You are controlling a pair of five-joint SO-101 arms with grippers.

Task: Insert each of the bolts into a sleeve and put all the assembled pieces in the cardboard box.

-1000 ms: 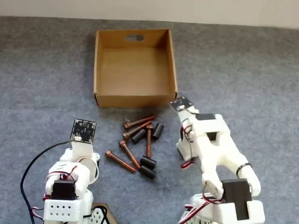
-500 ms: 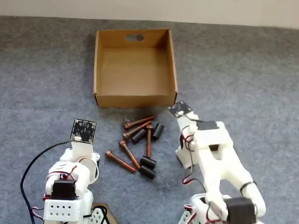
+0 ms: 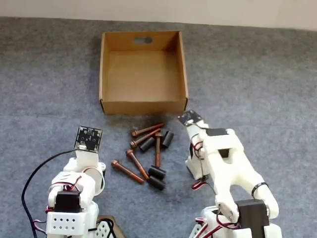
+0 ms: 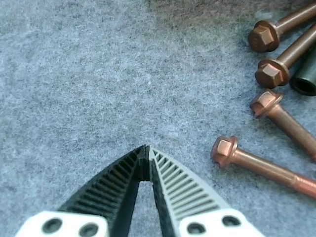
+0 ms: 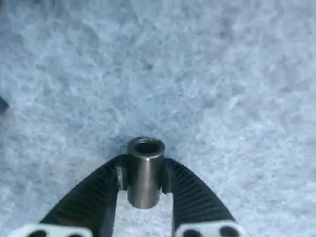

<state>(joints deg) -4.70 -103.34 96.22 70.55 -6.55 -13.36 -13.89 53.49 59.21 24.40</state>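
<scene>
A grey-carpeted worktop (image 3: 257, 74) carries the whole scene. The cardboard box (image 3: 102, 74), brown and open-topped with a slot cut in its far wall, sits at the upper centre of the high view. The right arm (image 3: 220, 153) stretches up from the lower right of the frame, and the left arm (image 3: 79, 186) is folded at the lower left.

Five bolts (image 3: 147, 130) lie loose in a cluster just below the box, at the centre of the frame. They are copper-coloured, with long shanks and flanged hex heads. Four sleeves (image 3: 157, 172) lie among them: short, dark, hollow cylinders, two between the upper bolts and two side by side at the lower edge of the cluster.

A fifth sleeve (image 5: 145, 148) is clamped between the ribbed black fingers of the right hand (image 5: 143, 173), its open end showing, over bare carpet. The left hand (image 4: 146, 150) is pressed together at the tips with nothing between them, near the bolt heads.
</scene>
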